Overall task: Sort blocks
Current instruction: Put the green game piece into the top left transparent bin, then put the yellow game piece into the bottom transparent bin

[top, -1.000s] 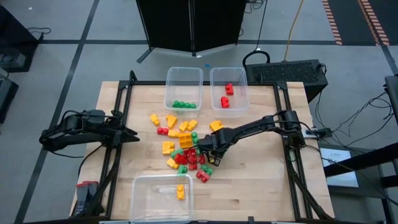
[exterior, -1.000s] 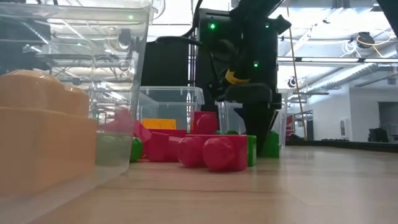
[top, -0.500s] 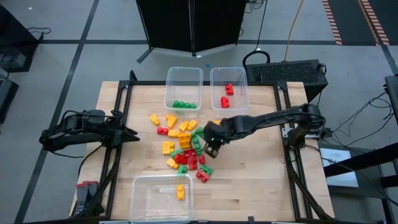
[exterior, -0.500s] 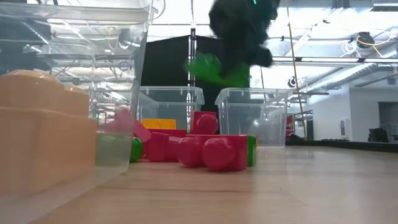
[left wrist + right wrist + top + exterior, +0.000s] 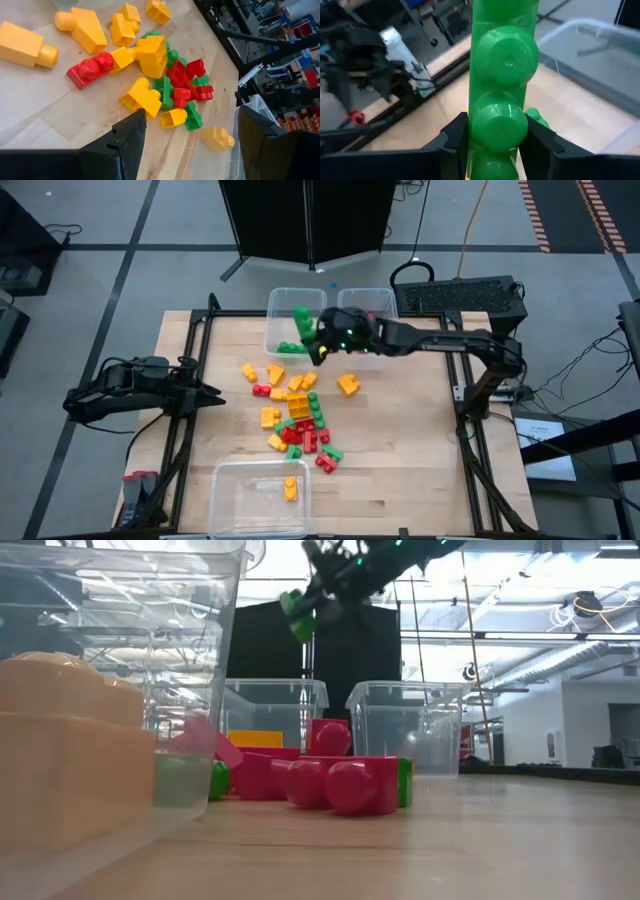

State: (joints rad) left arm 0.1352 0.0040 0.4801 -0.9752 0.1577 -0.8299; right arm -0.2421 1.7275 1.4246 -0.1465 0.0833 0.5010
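My right gripper (image 5: 318,343) hangs over the far part of the table, shut on a green block (image 5: 302,317) that sits above the far left clear tub (image 5: 275,330). That tub holds a few green blocks (image 5: 294,348). The far right tub (image 5: 385,340), partly behind my arm, holds red ones. A pile of red, green and yellow blocks (image 5: 295,415) lies on the table's middle. My left gripper (image 5: 215,395) waits open at the table's left edge, its fingers (image 5: 127,142) facing the pile (image 5: 165,85). My right gripper pinches the green block between its two fingers (image 5: 455,145), on two opposite sides near one end (image 5: 495,127). The rest of the block (image 5: 504,60) sticks out past the fingertips, studs toward the wrist camera. The fingers slant down from the table's right. The block is clear of everything (image 5: 297,615).
A third clear tub (image 5: 225,480) at the near edge holds a yellow block (image 5: 290,488). A single yellow block (image 5: 347,384) lies right of the pile. Black frame rails run along the table's left and right edges. Bare wood lies at the near right.
My right gripper has risen from the pile with the green block, swung toward the far edge and tipped from pointing down to a slant. The block, lifted clear of the table, now hangs over the far left tub.
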